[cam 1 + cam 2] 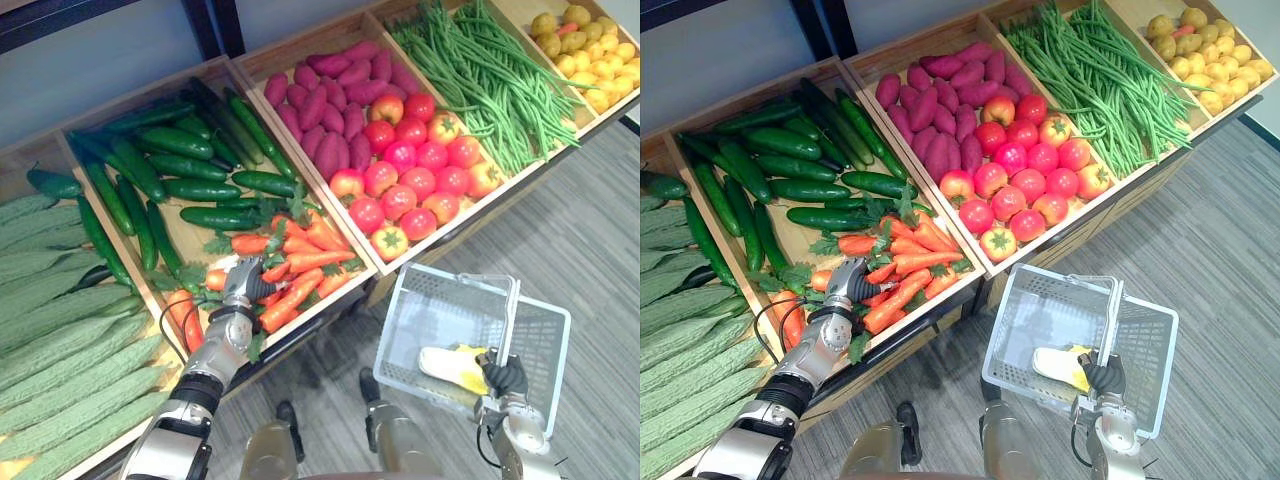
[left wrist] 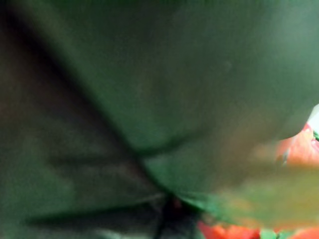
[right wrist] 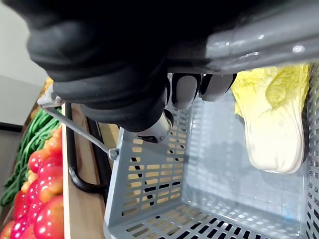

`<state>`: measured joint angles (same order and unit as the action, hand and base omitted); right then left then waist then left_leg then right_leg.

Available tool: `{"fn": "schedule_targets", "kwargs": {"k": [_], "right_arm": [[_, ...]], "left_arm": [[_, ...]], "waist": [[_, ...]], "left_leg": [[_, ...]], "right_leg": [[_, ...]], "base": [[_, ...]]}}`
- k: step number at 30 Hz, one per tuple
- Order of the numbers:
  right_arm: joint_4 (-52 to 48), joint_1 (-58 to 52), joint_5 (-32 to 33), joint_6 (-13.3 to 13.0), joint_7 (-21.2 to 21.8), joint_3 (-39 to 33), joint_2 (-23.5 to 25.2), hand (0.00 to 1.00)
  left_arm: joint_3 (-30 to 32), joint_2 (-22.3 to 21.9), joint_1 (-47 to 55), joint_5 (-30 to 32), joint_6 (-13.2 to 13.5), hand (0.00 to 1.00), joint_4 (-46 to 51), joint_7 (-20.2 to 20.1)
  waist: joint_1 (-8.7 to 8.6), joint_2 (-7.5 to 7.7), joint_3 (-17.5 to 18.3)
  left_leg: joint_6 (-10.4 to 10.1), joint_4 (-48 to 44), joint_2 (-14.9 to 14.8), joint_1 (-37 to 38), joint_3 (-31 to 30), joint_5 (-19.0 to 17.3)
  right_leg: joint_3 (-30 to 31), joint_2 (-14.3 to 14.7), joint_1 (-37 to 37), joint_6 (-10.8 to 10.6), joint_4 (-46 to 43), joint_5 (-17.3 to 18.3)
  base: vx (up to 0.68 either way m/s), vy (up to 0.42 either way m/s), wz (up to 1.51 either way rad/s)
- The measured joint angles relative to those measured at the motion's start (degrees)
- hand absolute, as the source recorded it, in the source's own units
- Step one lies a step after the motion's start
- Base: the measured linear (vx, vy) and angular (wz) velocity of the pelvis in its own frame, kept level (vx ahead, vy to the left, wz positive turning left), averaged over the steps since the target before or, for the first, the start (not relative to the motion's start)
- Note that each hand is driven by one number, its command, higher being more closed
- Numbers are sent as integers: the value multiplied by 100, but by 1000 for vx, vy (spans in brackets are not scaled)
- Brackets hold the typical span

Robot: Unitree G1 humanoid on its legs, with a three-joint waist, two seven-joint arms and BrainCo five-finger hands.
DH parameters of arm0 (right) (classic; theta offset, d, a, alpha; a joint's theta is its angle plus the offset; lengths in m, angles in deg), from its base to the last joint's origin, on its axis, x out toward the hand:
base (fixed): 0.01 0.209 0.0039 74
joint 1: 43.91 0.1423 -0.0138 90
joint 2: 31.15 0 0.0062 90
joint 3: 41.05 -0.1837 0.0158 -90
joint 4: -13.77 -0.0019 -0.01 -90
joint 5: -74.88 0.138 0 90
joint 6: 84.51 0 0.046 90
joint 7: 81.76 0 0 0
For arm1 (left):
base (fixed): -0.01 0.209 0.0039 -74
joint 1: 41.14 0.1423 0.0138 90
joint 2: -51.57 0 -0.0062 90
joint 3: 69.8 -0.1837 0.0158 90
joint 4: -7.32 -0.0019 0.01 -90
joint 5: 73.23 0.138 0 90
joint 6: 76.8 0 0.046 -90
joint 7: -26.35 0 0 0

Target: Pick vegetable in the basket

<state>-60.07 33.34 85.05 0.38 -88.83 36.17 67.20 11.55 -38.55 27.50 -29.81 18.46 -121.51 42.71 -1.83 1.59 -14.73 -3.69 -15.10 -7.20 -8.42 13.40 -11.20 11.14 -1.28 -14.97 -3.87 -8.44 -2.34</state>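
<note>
Your left hand [image 1: 240,283] is sunk among the carrots [image 1: 310,262] and their leaves, so you cannot tell its grip. From its wrist, a green mass [image 2: 149,89] sits too close to name, with orange scraps [image 2: 299,149] at its edge, just as unclear. At the left, the bitter gourds [image 1: 60,340] run off the picture. At the far right, so does the crate of yellow fruit [image 1: 590,60]. Your right hand [image 1: 503,375], wrapped round the handle [image 1: 512,310], covers the right end of the cabbage [image 1: 450,365] and the near corner of the basket [image 1: 440,300].
</note>
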Motion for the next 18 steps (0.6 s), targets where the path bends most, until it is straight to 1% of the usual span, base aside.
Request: {"fn": "schedule_targets", "kwargs": {"k": [1,4,9,13,16,18], "right_arm": [[2,-3,0,0,-1,0,16,100],[16,-32,-1,-2,-7,-14,53,100],[17,-100,-11,-17,-11,-75,150,100],[22,-144,-10,-17,-11,-89,284,100],[23,-158,-10,-17,-9,-93,311,100],[28,-171,-9,-18,-10,-105,378,100]], "left_arm": [[26,12,11,-3,-8,100,1,0],[25,12,92,-12,-47,100,132,14],[82,14,549,-11,-229,100,996,40],[416,8,862,-15,-296,100,1637,221],[703,-16,1142,-55,-368,100,2455,403],[858,-77,1297,-237,-369,100,2966,585]], "waist": [[-32,0,-3],[-54,-1,-5],[-59,1,-21],[-57,-1,-22],[-49,-1,-22],[-45,-2,-20]], "left_leg": [[0,55,9,45,-12,42],[-11,168,14,151,-28,58],[-13,310,27,307,-65,102],[-14,319,29,329,-100,107],[-19,320,38,403,-123,111],[-19,319,51,462,-122,116]], "right_leg": [[-10,-6,44,0,38,0],[-19,1,126,0,95,1],[-46,0,238,1,165,3],[-76,6,305,14,168,18],[-91,8,347,14,168,17],[-89,16,403,14,167,17]], "base": [[65,-3,5],[58,1,2],[27,3,4],[-15,3,4],[-9,1,2],[0,0,0]]}}
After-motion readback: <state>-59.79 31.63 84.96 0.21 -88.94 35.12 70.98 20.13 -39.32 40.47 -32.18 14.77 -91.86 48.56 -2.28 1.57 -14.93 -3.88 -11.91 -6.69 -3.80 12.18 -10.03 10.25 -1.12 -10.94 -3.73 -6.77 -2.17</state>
